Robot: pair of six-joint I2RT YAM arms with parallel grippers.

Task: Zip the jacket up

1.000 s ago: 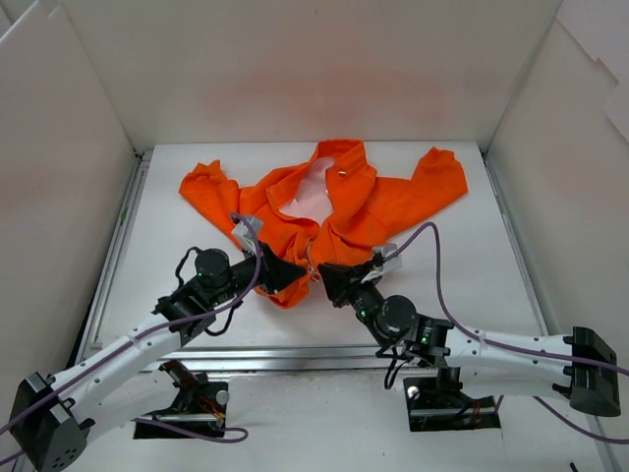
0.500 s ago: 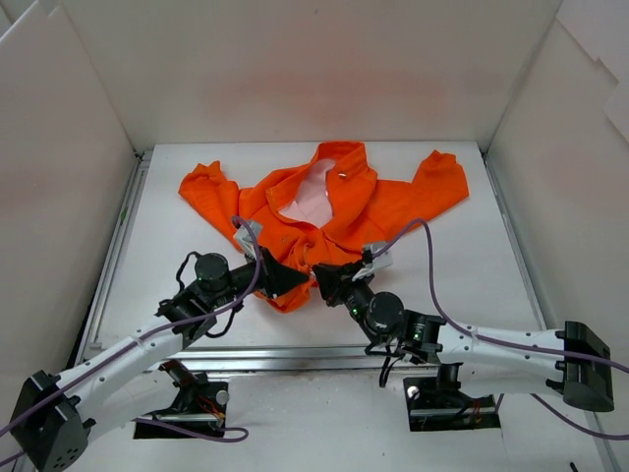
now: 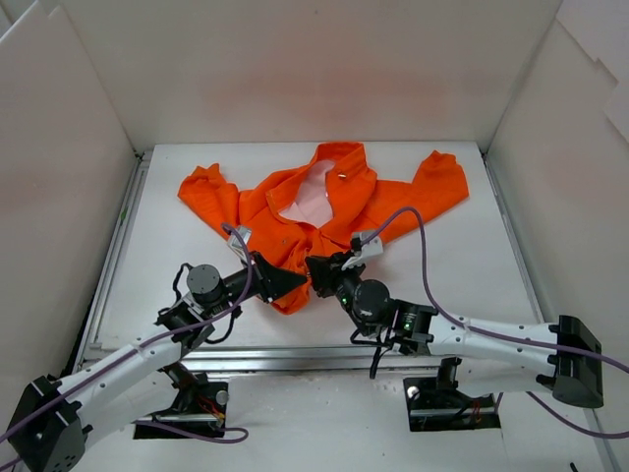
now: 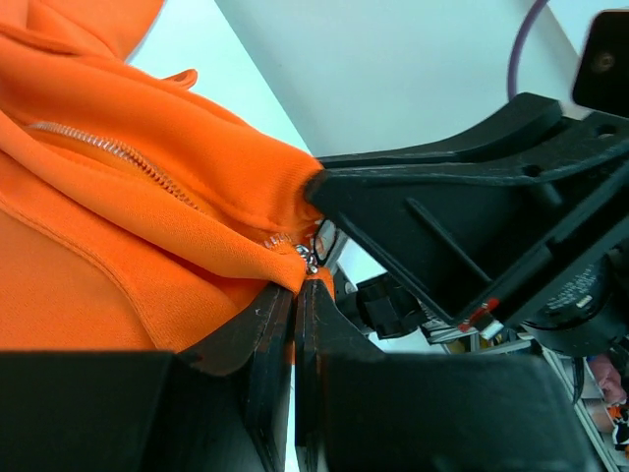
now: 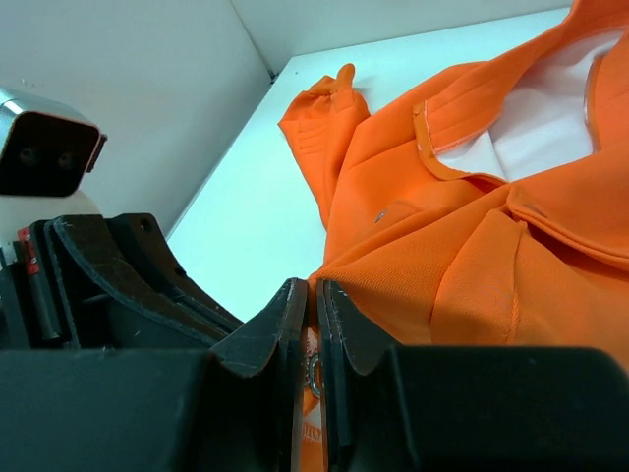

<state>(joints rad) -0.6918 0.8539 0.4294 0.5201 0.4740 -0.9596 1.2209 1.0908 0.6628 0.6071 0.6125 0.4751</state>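
Note:
The orange jacket [image 3: 324, 202] lies spread on the white table, collar and pale lining [image 3: 313, 202] toward the back, sleeves out to both sides. My left gripper [image 3: 300, 282] is shut on the jacket's bottom hem by the zipper end; in the left wrist view [image 4: 295, 295] the fabric [image 4: 147, 226] and silver zipper teeth [image 4: 118, 152] run from its tips. My right gripper [image 3: 314, 267] faces it and is shut on the fabric by the metal zipper pull [image 5: 313, 379], seen in the right wrist view [image 5: 314, 295]. The two grippers nearly touch.
White walls [image 3: 59, 197] enclose the table on the left, back and right. A metal rail [image 3: 295, 354] runs along the near edge. Purple cables [image 3: 423, 265] loop over both arms.
The right gripper has shifted a little to the left, the left one slightly toward the near edge, and they stand closer together. The jacket's hem has stayed pinched between them.

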